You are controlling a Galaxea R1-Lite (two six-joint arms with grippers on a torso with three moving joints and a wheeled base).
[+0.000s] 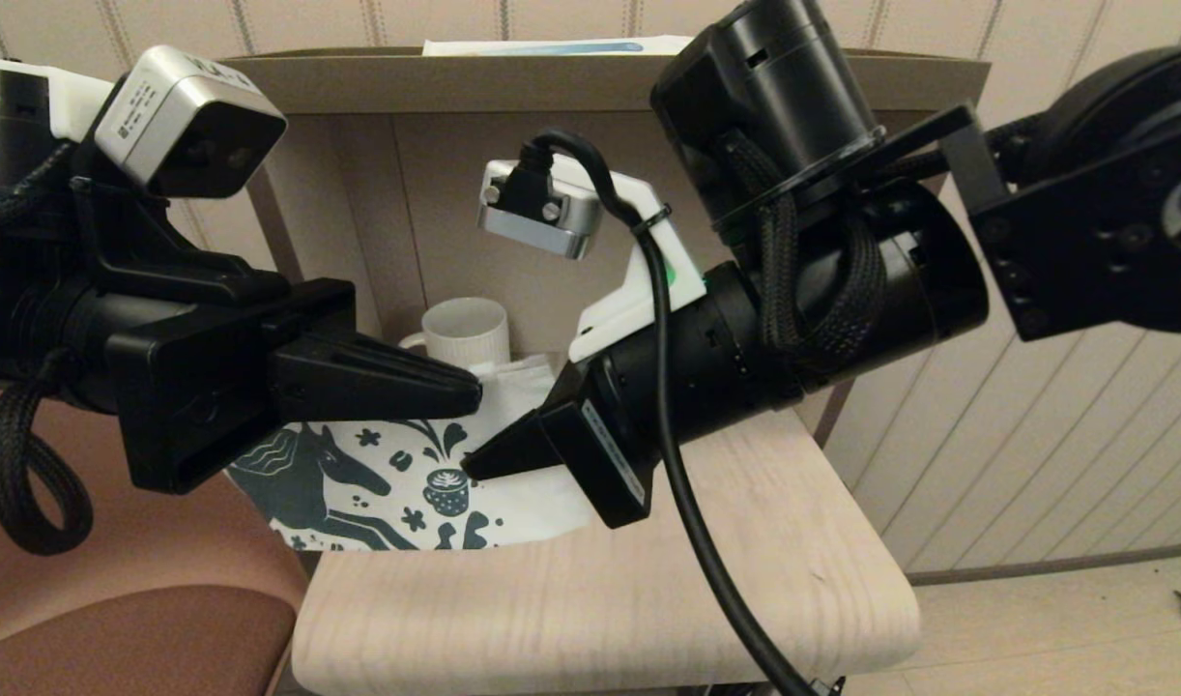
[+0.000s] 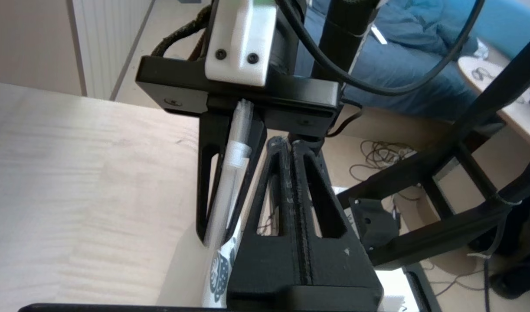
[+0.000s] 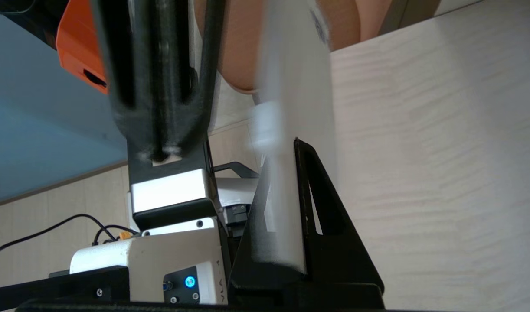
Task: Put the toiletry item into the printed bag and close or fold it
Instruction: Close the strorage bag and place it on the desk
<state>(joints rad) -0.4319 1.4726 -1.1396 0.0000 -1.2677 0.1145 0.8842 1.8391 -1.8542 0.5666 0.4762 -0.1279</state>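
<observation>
- Both arms are matte black, with fat cylindrical joints.
- The left gripper (image 1: 460,391) and right gripper (image 1: 475,464) have black wedge fingers with triangular cut-outs.
- Braided black hoses loop around each wrist.
- Silver box cameras sit on white brackets fixed with black screws.
- A smooth black cable, held by a zip tie, runs off the right camera.

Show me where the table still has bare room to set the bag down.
Bare wood lies on the table toward its front edge and right side, beyond the printed bag. Crowded at the back left: mug, left gripper and right gripper.
</observation>
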